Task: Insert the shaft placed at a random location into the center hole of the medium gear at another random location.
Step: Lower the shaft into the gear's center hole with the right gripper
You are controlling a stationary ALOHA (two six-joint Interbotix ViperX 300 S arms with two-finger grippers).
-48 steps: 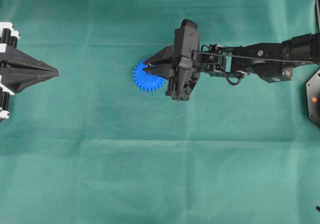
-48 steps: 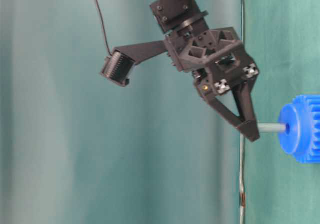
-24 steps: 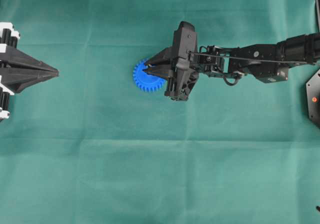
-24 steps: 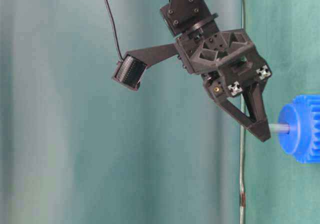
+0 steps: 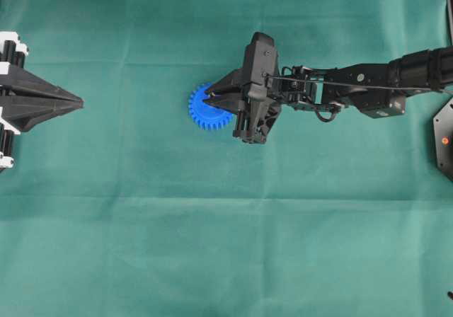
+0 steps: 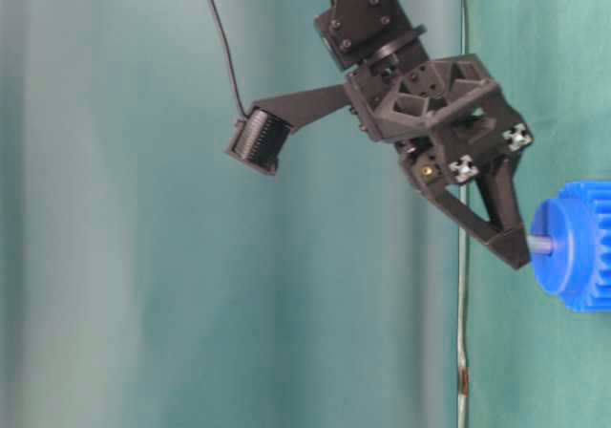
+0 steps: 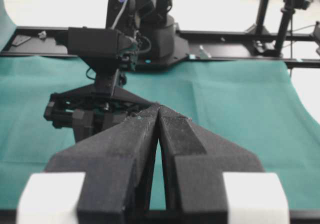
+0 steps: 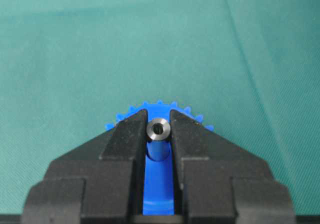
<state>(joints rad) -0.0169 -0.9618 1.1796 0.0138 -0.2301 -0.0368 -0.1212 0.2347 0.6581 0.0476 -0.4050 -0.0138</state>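
From overhead, my right gripper [image 5: 210, 98] reaches across the green cloth [image 5: 212, 246] with its tips over the blue gear [image 5: 205, 112], while my left gripper [image 5: 79, 104] sits well apart at the left edge, its jaws pressed together on nothing. At table level, the view is turned sideways: the shaft [image 6: 540, 245] pokes out of the gear's [image 6: 573, 246] hub with only a short stub showing between the hub and my right fingertips [image 6: 516, 251]. My left wrist camera shows my left fingers [image 7: 135, 139] closed with just a sliver between them, and my right wrist camera shows my right fingers [image 8: 127, 134] clamped on the shaft [image 8: 158, 130], its shiny end facing the lens and the gear [image 8: 157, 184] under it.
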